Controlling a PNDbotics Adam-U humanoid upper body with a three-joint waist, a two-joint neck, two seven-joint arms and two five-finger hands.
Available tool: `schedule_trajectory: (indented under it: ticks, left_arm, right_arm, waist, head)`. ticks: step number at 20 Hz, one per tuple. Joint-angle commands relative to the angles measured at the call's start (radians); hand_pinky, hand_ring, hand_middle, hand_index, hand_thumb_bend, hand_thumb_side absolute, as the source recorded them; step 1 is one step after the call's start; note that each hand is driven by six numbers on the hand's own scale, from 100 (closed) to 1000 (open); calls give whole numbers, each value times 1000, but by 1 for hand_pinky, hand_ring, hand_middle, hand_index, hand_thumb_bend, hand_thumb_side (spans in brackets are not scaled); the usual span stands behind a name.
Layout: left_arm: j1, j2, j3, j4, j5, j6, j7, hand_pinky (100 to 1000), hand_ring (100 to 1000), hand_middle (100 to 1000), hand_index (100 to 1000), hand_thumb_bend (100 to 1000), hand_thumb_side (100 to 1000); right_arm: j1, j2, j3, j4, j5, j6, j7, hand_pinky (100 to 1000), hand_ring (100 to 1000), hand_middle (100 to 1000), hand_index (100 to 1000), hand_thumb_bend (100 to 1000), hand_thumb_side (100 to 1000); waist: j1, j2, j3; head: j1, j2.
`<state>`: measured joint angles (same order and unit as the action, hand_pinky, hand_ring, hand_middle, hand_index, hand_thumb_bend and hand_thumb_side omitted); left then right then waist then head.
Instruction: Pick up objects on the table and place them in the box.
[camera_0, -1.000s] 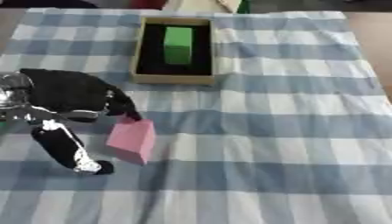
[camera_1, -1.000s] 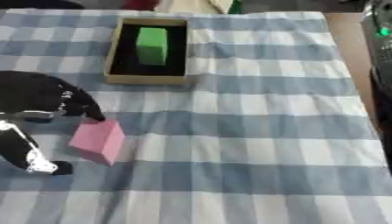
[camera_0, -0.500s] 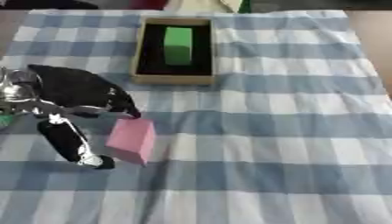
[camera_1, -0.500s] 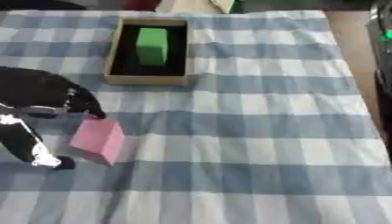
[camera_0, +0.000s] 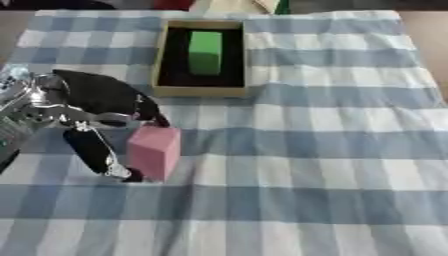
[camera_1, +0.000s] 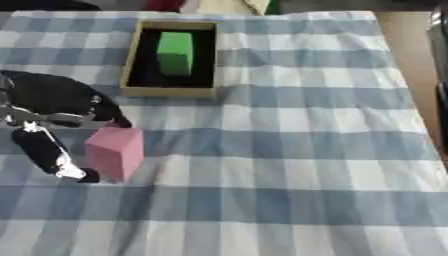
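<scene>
— One hand only in view, is that right?

— Yes, the left hand (camera_0: 92, 107), at the near left of the checked cloth (camera_0: 306, 150). Its fingers (camera_0: 150, 111) reach over the far top corner of the pink block (camera_0: 154, 152), and its thumb (camera_0: 98, 155) runs down along the block's left side, its tip at the near left corner. So the hand is partly closed around the block, thumb on one side and fingers at the top.

— Is the block off the cloth?

— Hard to say; it stands upright with its lower edge at the cloth, and I cannot tell whether it is lifted.

— And farther back?

— Farther away, slightly right of the hand, lies the box (camera_0: 157, 75), a shallow tan tray with a dark inside. One green block (camera_0: 205, 52) lies in it, lengthwise, toward the far half, with dark floor showing on either side and in front of it. The box and the pink block are well apart.
</scene>
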<state>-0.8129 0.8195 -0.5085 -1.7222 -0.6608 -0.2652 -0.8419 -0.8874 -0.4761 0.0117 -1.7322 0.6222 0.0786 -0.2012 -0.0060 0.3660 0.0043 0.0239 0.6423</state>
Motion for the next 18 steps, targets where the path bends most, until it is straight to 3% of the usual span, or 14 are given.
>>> schedule_trajectory:
  ticks: [1, 4, 8, 9, 18]
  left_arm:
    - [-16, 15, 8, -17, -8, -60, -65, 816, 874, 781, 904, 524, 685]
    - [-22, 6, 19, -27, -43, -50, -65, 786, 838, 730, 863, 505, 684]
    - [-28, 2, 25, -46, -95, -35, -38, 729, 742, 572, 759, 529, 646]
    - [-28, 1, 23, -44, -106, -35, -25, 686, 683, 506, 715, 510, 632]
    - [-23, -13, 8, -15, -105, -27, 70, 507, 487, 313, 513, 304, 566]
  right_arm:
    - [-18, -4, -13, -9, -2, 4, -2, 778, 741, 501, 738, 289, 699]
    - [-18, 1, -13, -6, 0, 3, -2, 778, 740, 499, 737, 287, 701]
    - [-15, 6, -18, -8, -2, 5, -4, 777, 737, 494, 731, 286, 701]
    - [-15, 7, -18, -8, -3, 4, -4, 778, 738, 493, 730, 281, 701]
    - [-9, 13, -26, -13, -15, 2, -5, 780, 739, 495, 733, 268, 702]
  waist:
    - [4, -18, -1]
    - [3, -18, -2]
    - [3, -16, -4]
    - [3, -16, -4]
    - [0, -15, -7]
  head:
    - [-2, -10]
    - [-3, -12]
    - [-3, -14]
    - [-3, -15]
    - [-1, -15]
